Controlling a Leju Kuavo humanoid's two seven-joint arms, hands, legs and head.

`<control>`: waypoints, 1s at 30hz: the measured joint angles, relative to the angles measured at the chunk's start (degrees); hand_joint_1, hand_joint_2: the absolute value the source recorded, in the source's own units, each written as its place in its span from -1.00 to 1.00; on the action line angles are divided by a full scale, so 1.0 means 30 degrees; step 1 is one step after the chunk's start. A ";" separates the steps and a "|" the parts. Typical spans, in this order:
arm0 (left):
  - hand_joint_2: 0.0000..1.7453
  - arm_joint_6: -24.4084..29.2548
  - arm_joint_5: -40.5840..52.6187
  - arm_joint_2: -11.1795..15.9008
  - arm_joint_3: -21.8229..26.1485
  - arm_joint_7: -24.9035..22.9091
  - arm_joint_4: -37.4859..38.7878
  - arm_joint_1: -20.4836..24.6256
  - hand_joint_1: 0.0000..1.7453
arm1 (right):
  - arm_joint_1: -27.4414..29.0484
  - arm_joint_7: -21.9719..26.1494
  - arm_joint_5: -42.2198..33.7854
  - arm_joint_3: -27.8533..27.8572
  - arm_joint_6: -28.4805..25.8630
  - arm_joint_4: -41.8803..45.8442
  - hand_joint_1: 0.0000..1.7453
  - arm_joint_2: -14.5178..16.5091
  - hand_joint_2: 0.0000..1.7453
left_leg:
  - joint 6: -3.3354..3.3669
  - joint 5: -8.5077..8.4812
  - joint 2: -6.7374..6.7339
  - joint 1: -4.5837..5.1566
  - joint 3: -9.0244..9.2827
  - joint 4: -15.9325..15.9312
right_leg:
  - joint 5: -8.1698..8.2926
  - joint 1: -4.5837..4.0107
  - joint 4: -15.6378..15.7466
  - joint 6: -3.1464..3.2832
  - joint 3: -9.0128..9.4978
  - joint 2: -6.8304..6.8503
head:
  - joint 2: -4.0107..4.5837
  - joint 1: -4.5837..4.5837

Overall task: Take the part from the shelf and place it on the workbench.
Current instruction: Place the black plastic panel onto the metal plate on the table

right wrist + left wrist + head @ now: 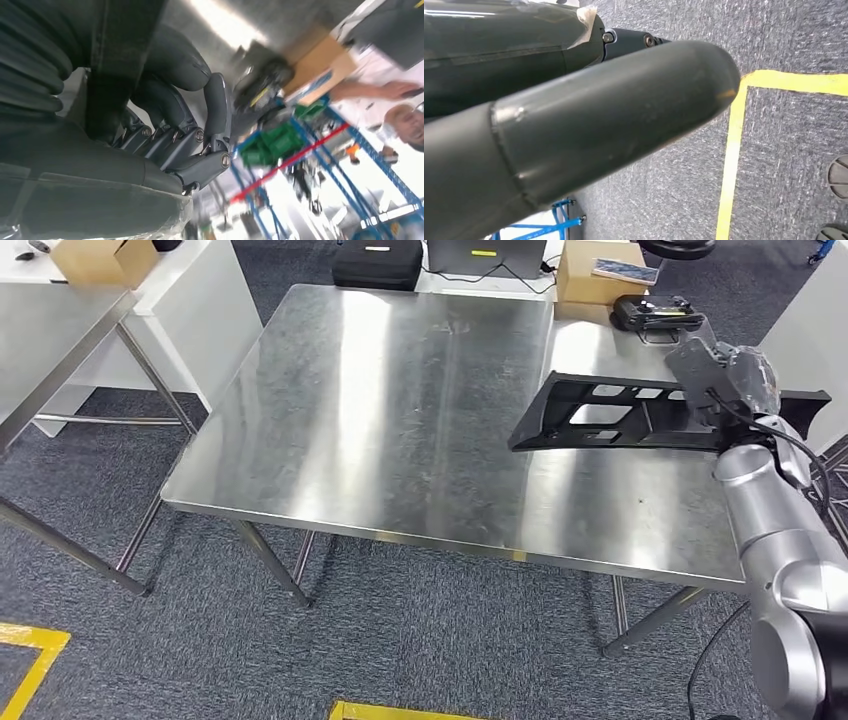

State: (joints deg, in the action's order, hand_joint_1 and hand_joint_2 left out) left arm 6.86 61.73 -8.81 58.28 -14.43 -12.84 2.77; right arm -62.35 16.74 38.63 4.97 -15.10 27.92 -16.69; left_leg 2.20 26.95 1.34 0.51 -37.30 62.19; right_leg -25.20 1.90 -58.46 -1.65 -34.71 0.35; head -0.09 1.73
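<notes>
A long black plastic part [620,415] with cut-out openings hangs just above the right side of the steel workbench [400,410]. My right hand [722,375] grips it near its right end, at the bench's right edge. In the right wrist view the dark fingers [175,125] curl round a black bar of the part [115,55]. My left hand [574,130] hangs low over the carpet, its thick grey thumb close to the lens; whether its fingers are apart or curled is hidden.
A black device [655,312] and a cardboard box [600,272] sit at the bench's far right. A second steel table [50,330] stands at the left. Yellow floor tape [30,660] marks the carpet. A person [405,120] stands by blue shelving [310,150].
</notes>
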 joint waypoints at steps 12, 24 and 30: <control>-1.00 0.0796 0.0306 -0.0142 0.0679 0.0275 -0.0006 0.0060 -1.00 | -0.1274 -0.5470 1.1166 -0.5655 -0.3013 -0.2033 1.00 0.2445 1.00 | 0.0337 -0.1033 -0.0441 0.0035 0.0231 -0.1268 | -0.0162 -0.0237 0.0165 -0.0015 0.0224 -0.0025 | -0.0002 0.0083; -1.00 0.1485 0.0135 -0.0158 0.1477 0.0547 -0.0013 0.0057 -1.00 | -0.0648 -0.8105 1.5416 -0.8624 -0.4665 -0.3299 1.00 0.2680 1.00 | 0.0455 -0.1034 -0.0128 0.0026 0.0821 -0.1648 | -0.0137 -0.0271 -0.0471 -0.0497 -0.0372 -0.0081 | 0.0000 -0.0096; -1.00 0.2145 0.0869 -0.0109 0.1707 0.0543 -0.0029 0.0040 -1.00 | -0.0607 -0.9424 1.6437 -0.9129 -0.4541 -0.3585 1.00 0.2707 1.00 | -0.0072 -0.0401 -0.0142 -0.0006 0.0400 -0.0780 | 0.0197 -0.0115 0.0257 0.0096 0.0033 -0.0103 | 0.0000 -0.0026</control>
State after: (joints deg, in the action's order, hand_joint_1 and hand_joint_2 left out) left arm 13.30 64.34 -9.14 63.40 -12.80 -12.92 2.89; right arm -64.17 -11.53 87.94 -22.41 -28.73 17.16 -8.57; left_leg 1.98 25.75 0.91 0.50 -36.10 59.85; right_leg -24.61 1.56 -57.69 -1.37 -34.61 0.04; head -0.09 1.66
